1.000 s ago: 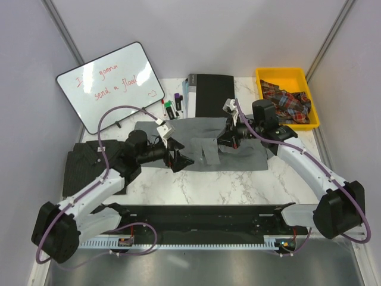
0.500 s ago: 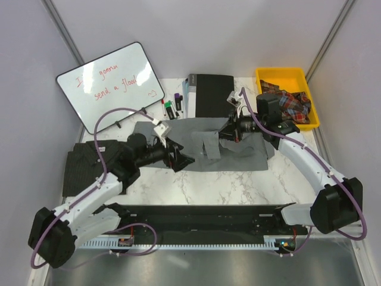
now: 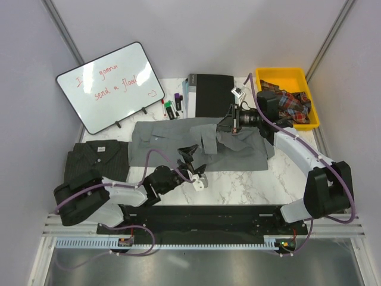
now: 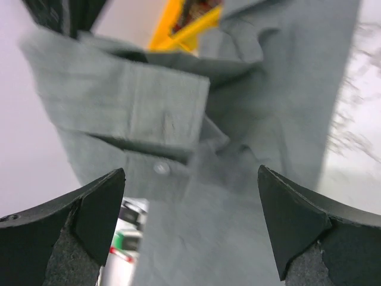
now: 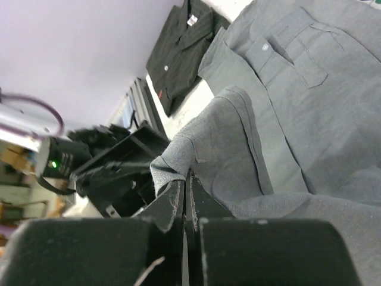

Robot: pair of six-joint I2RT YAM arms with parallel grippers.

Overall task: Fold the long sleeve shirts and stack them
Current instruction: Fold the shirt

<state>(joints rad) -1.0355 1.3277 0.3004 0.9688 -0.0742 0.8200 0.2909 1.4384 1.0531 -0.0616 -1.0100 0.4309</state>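
Lying crosswise, the grey shirt [image 3: 162, 146] points its collar right.

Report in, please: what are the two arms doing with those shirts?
Right fingers shut on a raised fold of the grey shirt. Left fingers open, empty, near its front edge. Striped shirt flat, far left. Nothing blocking.

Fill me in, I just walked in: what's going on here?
Two robot arms are folding shirts. The right gripper is shut on a fold of the grey shirt, holding it up off the table. The left gripper hangs open near the shirt's front edge, holding nothing. The striped charcoal shirt lies folded at the table's left side.
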